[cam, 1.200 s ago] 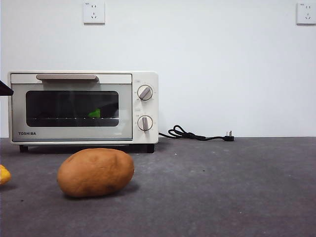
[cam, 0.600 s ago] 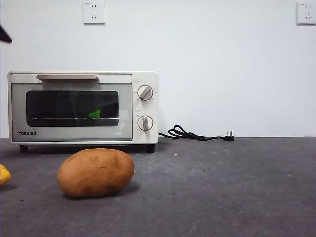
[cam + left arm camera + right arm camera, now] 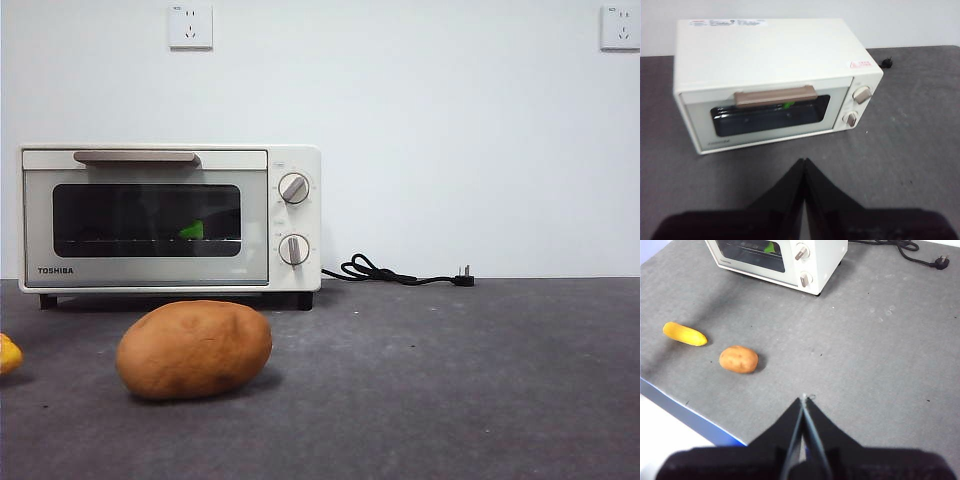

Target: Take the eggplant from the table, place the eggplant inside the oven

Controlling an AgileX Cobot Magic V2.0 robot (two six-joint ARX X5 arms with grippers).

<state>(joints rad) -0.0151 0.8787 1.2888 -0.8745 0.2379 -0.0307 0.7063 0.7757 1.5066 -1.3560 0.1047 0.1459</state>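
Observation:
The cream-white oven (image 3: pixel 296 216) stands at the back left of the table (image 3: pixel 450 380) with its glass door shut. Through the glass only the green stem cap of the eggplant (image 3: pixel 192 230) shows on the rack; its purple body is lost in the dark interior. The left wrist view looks down on the oven (image 3: pixel 765 50), with the green cap (image 3: pixel 788 104) just under the bar handle. My left gripper (image 3: pixel 804 161) is shut and empty, moving up and away from the oven. My right gripper (image 3: pixel 804 399) is shut and empty, high over the table's front part, far from the oven (image 3: pixel 825 260).
A brown potato (image 3: pixel 194 348) lies in front of the oven, also seen from the right wrist (image 3: pixel 738 359). A yellow vegetable (image 3: pixel 684 334) lies left of it near the table's edge. A black power cable (image 3: pixel 395 272) trails right of the oven.
A black arm tip at the left edge of the front view rose from door height to the top corner and has left the view. The oven and potato stayed put.

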